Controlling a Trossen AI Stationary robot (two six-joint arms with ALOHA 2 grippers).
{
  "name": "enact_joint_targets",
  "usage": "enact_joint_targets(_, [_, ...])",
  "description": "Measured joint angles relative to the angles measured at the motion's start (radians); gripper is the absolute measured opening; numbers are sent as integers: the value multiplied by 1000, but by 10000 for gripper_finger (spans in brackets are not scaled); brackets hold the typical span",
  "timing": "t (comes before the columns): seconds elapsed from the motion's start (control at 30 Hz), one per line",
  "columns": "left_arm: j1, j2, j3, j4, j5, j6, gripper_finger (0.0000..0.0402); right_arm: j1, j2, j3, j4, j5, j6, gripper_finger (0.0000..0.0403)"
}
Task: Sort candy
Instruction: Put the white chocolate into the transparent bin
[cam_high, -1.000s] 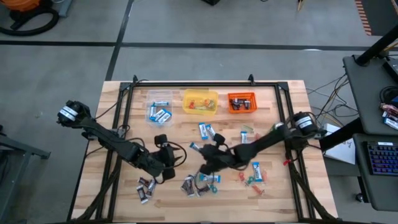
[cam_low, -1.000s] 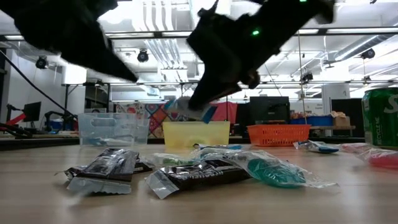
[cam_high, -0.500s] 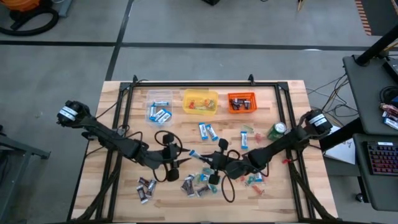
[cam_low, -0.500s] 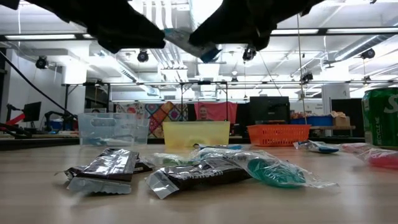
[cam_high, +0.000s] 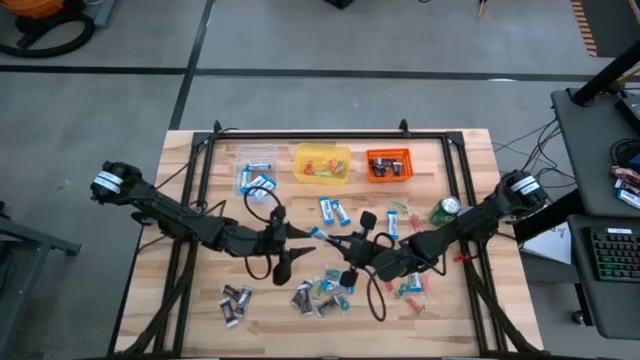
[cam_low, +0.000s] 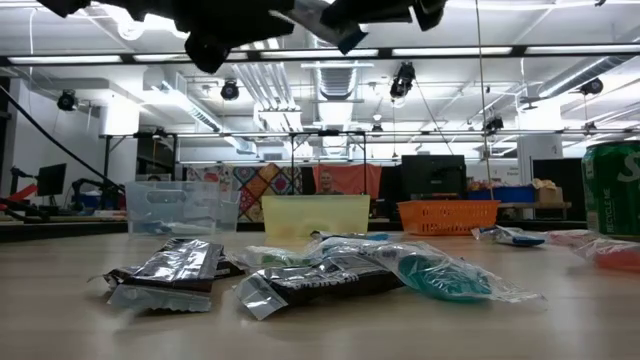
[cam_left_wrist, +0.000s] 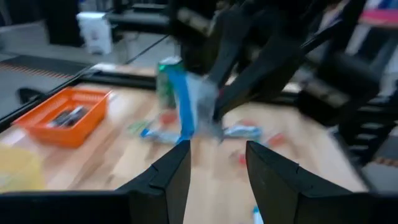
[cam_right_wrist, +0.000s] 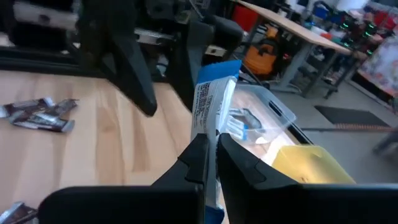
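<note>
Pinching a blue-and-white candy (cam_right_wrist: 214, 106) between closed fingers, the right hand (cam_right_wrist: 210, 152) hung above the loose pile (cam_high: 322, 293). Facing it, the left hand (cam_left_wrist: 216, 155) gaped empty; a clean handover needed it closing before release. Beyond waited the clear tub (cam_high: 256, 178).

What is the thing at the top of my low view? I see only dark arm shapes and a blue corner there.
Observer: It is a blue-and-white candy. The right claw is shut on it and holds it above the table.
Operator: Does the left claw hold it too?
Observer: I do not see that. The left claw is open and points at the candy.
Operator: Where do such candies go?
Observer: In the high view, the clear tub, the leftmost of the three tubs, already holds blue-and-white ones.
</note>
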Motion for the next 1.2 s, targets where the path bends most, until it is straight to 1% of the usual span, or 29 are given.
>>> enact_joint_targets(0.1, [6,0,0,27,3,1,137,0,7,-1,21,-30,-11,17])
enact_joint_targets(0.47, [21,5,1,75,2,35,137,0,17,-1,39,-40,-37,18])
enact_joint_targets(0.53, [21,8,1,84,2,48,133,0,17,-1,47,-56,-47,18])
enact_joint_targets(0.6, [21,12,1,86,5,57,122,-1,17,-1,49,-64,-51,18])
enact_joint_targets(0.67, [26,18,1,90,14,58,102,-3,17,-1,51,-65,-54,18])
enact_joint_targets(0.83, [35,27,1,95,24,58,18,-8,17,-2,48,-57,-47,18])
enact_joint_targets(0.9, [41,22,1,94,24,66,12,-11,17,-1,44,-53,-24,21])
enact_joint_targets(1.0, [49,15,0,88,24,80,12,-20,17,0,43,-54,9,45])
enact_joint_targets(1.1, [57,6,0,72,23,80,6,-32,17,0,42,-57,56,85])
enact_joint_targets(1.2, [71,-23,2,-18,2,81,5,-47,15,0,33,-56,90,124])
